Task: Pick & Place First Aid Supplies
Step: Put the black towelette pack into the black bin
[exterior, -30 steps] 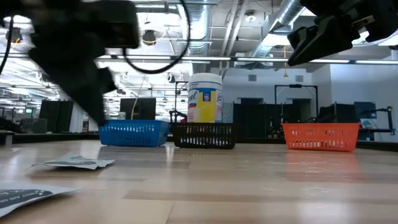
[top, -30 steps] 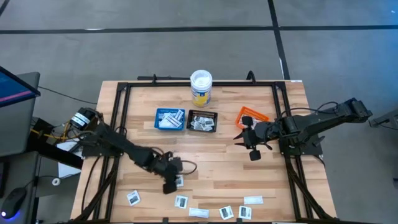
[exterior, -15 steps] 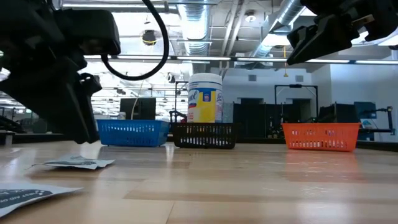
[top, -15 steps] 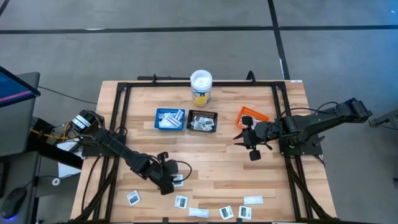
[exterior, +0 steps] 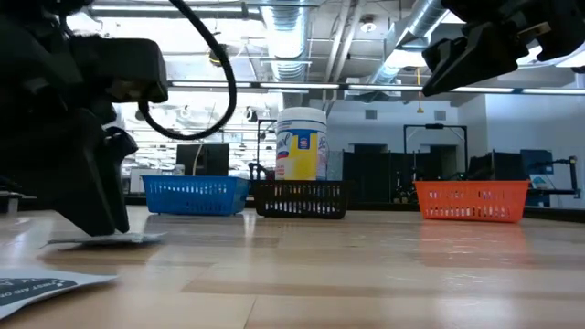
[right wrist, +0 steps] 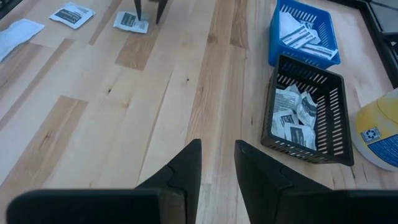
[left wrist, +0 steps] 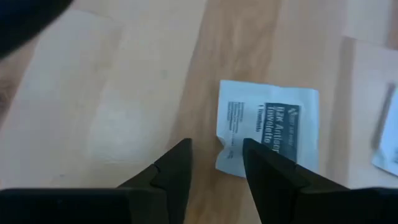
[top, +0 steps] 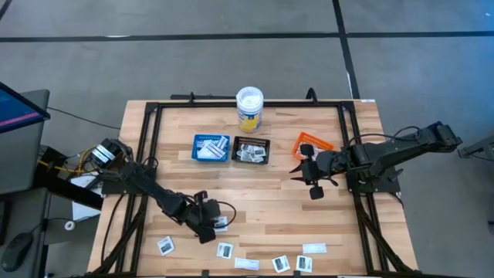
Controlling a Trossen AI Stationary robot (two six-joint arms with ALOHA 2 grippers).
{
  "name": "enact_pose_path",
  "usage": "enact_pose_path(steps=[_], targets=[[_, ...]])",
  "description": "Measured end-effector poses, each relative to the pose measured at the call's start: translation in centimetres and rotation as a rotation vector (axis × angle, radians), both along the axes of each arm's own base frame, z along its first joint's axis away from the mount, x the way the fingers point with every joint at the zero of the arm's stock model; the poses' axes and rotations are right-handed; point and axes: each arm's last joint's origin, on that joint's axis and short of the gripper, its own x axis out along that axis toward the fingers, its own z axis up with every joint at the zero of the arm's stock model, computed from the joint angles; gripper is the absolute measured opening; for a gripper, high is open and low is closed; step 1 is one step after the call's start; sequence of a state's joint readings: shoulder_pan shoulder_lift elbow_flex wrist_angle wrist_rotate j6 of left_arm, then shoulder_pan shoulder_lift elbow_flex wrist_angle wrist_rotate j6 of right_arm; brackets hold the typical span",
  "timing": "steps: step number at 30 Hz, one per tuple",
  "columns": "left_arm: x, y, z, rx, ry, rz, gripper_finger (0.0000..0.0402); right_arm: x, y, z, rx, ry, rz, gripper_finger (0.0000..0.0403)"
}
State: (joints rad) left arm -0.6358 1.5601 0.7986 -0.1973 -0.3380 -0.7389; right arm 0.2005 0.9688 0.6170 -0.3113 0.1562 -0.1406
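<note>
The packet [left wrist: 268,134], a squarish white paper sachet with dark print, lies flat on the wooden table [top: 270,193] just ahead of the left gripper [left wrist: 216,155], one edge reaching almost between its fingertips. It looks feather-light, thin and limp, likely to slide or buckle on the smooth wood sooner than lift. That nearest edge seems slightly raised, so it is probably the best place to pinch. The left gripper's jaws stand apart with nothing between them, low over the table. More loose packets [top: 224,250] lie beyond it toward the table's near edge. Well off on the far side, the blue tray [top: 211,147] and black tray [top: 252,151] already hold sachets. The right gripper [right wrist: 217,158] hovers near the orange tray [top: 311,144], jaws narrowly parted and empty.
</note>
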Motion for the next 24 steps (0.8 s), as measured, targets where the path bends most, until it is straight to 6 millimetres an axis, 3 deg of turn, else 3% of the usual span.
enact_pose_path(steps=[6,13,16,20,24], targets=[[0.2,-0.2,-0.7,0.007,-0.013,0.005,0.0131,0.0,0.0,0.0,0.0,0.002,0.0,0.009],[0.5,-0.2,-0.7,-0.01,-0.031,0.01,0.0022,0.0,0.0,0.0,-0.001,0.002,0.0,0.009],[1.0,-0.2,-0.5,-0.01,-0.093,0.028,0.0009,0.0,0.0,0.0,-0.001,0.002,0.0,0.009],[2.4,0.4,0.4,0.113,-0.257,0.034,0.0006,0.0,0.0,0.0,0.0,-0.001,0.0,0.009],[4.1,2.1,2.0,0.353,-0.44,0.139,0.0005,0.0,0.0,0.0,0.0,-0.003,0.0,0.009]])
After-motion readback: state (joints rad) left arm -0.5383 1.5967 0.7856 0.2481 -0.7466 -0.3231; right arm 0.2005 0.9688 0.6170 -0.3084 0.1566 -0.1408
